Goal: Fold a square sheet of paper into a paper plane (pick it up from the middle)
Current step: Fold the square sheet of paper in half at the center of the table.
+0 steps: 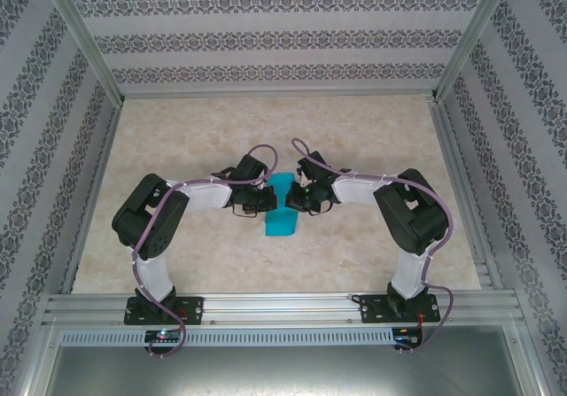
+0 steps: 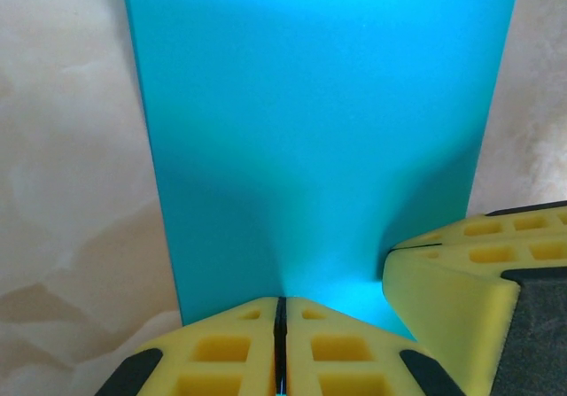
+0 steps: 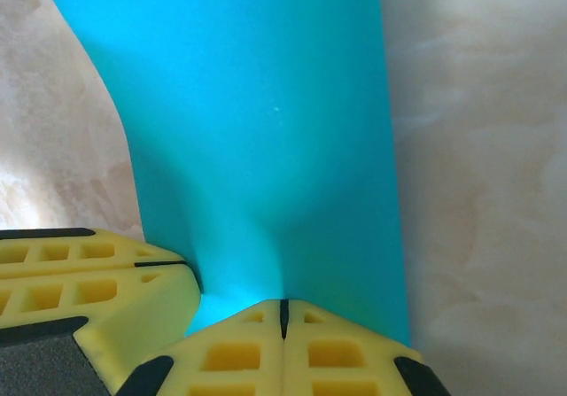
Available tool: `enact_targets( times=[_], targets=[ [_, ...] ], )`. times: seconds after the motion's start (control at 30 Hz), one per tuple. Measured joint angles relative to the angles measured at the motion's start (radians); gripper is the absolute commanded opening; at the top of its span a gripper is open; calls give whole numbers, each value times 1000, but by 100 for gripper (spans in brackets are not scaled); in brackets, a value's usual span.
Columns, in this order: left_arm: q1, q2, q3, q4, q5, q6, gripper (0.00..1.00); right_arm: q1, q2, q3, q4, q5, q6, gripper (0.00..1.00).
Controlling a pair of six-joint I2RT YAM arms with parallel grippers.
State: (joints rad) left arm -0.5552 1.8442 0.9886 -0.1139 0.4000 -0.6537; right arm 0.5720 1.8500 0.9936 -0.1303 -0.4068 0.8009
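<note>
Left gripper: the left gripper (image 2: 280,343), two yellow foam-padded fingers at the bottom centre of the left wrist view, is pressed fully together, pinching the near edge of the paper.
Right gripper: the right gripper (image 3: 283,338), same yellow pads at the bottom centre of the right wrist view, is likewise clamped tight on the paper; each wrist view also catches the other gripper's pad at a lower corner, just beside its own.
Paper: the square sheet of thin turquoise-blue paper (image 1: 283,212) sits at the centre of the top view, between the two wrists, its visible part narrow and bowed, puckering where the pads bite.
Surface: the beige marbled tabletop (image 1: 372,139) lies under and around the sheet.
Step in hand: by my reading, pinching the sheet up from its middle to set the centre crease.
Next move calls for: both grips held firm and moved together, so the halves meet evenly without tearing or slipping.
</note>
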Motion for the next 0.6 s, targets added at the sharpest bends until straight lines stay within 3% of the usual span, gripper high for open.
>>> enact_targets(
  times=[0.6],
  targets=[
    [0,5,4,3,0,22,11,-14,-41,-55,13,-3,-45,5]
  ],
)
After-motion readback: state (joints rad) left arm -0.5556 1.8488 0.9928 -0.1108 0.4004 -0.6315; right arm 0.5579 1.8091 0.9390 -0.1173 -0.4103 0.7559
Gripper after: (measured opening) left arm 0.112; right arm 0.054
